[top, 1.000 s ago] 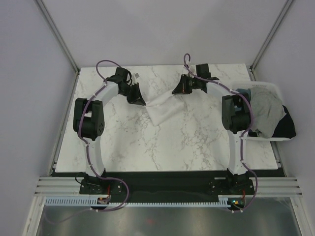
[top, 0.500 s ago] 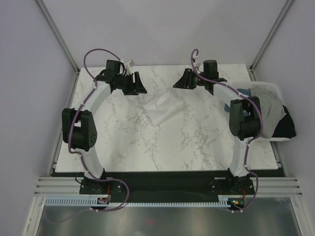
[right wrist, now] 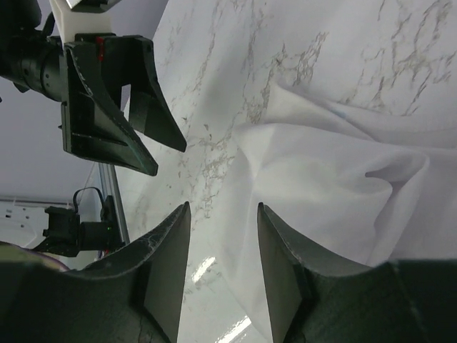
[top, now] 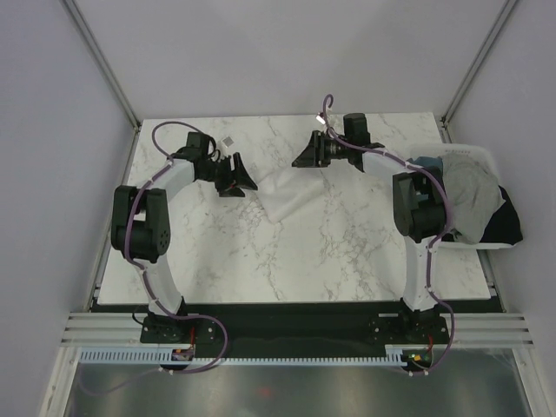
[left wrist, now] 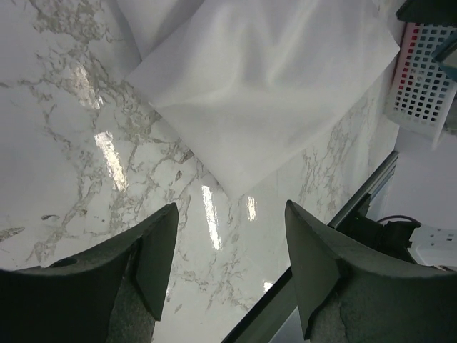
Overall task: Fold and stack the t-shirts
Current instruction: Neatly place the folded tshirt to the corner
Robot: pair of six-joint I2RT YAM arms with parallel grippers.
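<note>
White shirt lies crumpled mid-table, between your two grippers. Your left gripper has jaws spread wide, holding nothing, just beside the shirt's near-left edge. Your right gripper is also spread and empty, by the shirt's far edge. Grey shirt and black shirt are heaped in the bin at the table's right.

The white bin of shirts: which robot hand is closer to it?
Right. The right gripper hovers left of the bin, by the white t-shirt's far edge. The left gripper is farther left still, past that shirt.
</note>
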